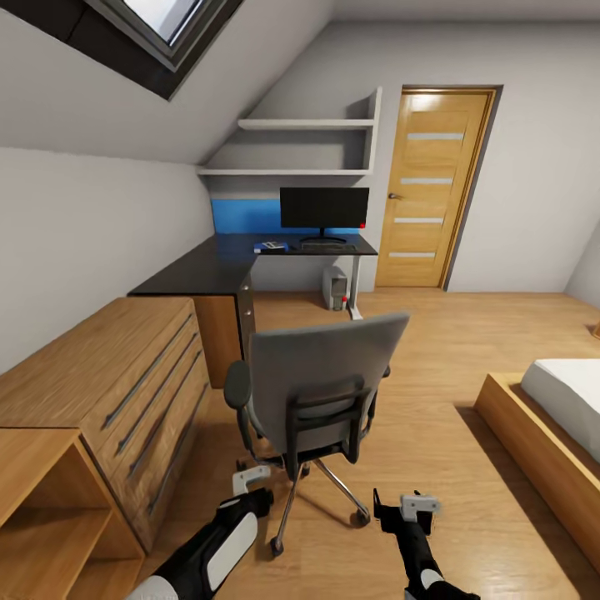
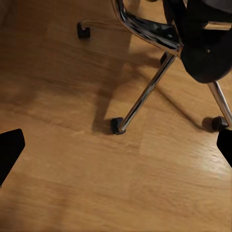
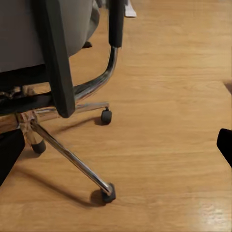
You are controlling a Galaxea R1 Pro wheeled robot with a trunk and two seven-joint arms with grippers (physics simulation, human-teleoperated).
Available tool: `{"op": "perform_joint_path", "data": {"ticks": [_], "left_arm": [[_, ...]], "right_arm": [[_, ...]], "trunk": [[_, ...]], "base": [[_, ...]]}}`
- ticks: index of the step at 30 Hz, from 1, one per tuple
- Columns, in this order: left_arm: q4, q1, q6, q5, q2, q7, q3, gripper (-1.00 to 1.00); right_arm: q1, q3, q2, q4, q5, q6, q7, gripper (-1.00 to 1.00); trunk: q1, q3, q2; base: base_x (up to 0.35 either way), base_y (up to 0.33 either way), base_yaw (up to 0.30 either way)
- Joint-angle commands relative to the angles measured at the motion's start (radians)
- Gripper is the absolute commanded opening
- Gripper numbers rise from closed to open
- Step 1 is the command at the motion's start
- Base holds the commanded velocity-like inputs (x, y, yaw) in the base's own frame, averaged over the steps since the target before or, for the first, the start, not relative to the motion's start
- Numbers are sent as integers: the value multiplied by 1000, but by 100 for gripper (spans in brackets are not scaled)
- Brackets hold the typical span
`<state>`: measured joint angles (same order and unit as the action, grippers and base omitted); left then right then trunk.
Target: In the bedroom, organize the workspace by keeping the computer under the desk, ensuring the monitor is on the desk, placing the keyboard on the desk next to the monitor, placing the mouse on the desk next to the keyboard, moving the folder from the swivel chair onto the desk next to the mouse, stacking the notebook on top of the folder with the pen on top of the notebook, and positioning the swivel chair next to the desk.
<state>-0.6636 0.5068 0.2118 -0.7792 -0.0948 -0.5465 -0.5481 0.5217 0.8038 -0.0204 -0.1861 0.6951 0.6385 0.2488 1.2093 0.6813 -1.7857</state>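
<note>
The swivel chair (image 1: pixel 321 379) stands mid-floor with its grey back toward the robot, well apart from the dark desk (image 1: pixel 225 262) at the far wall. On the desk sit the monitor (image 1: pixel 324 209) and keyboard (image 1: pixel 327 247); the computer (image 1: pixel 335 287) stands underneath. Both the left gripper (image 1: pixel 250 479) and right gripper (image 1: pixel 414 505) hang low, fingers spread, holding nothing, just behind the chair's casters. Open floor lies between chair and bed (image 1: pixel 546 421).

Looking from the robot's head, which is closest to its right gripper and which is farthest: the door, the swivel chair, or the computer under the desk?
From the right gripper:
1. Swivel chair, just ahead, its back toward the robot.
2. Computer, on the floor under the desk, past the chair.
3. Door, shut, in the far wall, right of the desk.
</note>
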Motion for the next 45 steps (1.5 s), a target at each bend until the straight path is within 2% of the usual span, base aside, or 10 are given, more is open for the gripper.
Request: {"op": "perform_joint_path", "data": {"ticks": [1, 4, 10, 14, 17, 18, 22, 34, 45], "left_arm": [[0, 7, 3, -5, 0, -14, -4, 100], [4, 13, 4, -6, -1, -21, -4, 100], [23, 17, 0, -10, 12, -26, -4, 100], [77, 18, -14, -6, 19, -26, -4, 100], [99, 18, -53, -5, 31, -26, -4, 100], [110, 18, -105, -6, 41, -22, -5, 100], [138, 18, -143, -10, 40, -25, -17, 100], [155, 18, -147, -8, 42, -26, -20, 100], [181, 18, -147, -9, 40, -25, -33, 100]], "right_arm": [[20, 8, -3, -15, 4, -47, 8, 100], [51, 7, -4, -33, 5, -107, 6, 100], [75, 9, -3, -57, 10, -144, 4, 100], [79, 14, 9, -22, 14, -143, 3, 100], [80, 13, 25, -6, 16, -142, 3, 100], [80, 13, 33, 1, 17, -141, 5, 100], [78, 14, 39, 2, 12, -126, 3, 100], [78, 17, 40, -4, 9, -76, 8, 100], [78, 12, 35, 3, 9, -70, 8, 100]], "trunk": [[4, 4, -8], [15, 14, -29], [38, 32, -71], [54, 45, -99], [65, 54, -120], [69, 58, -127], [84, 70, -155], [130, 108, -239], [173, 142, -316]], "base": [[0, 0, 0], [0, 0, 0], [0, 0, 0], [0, 0, 0], [0, 0, 0], [0, 0, 0], [0, 0, 0], [0, 0, 0], [0, 0, 0]]}}
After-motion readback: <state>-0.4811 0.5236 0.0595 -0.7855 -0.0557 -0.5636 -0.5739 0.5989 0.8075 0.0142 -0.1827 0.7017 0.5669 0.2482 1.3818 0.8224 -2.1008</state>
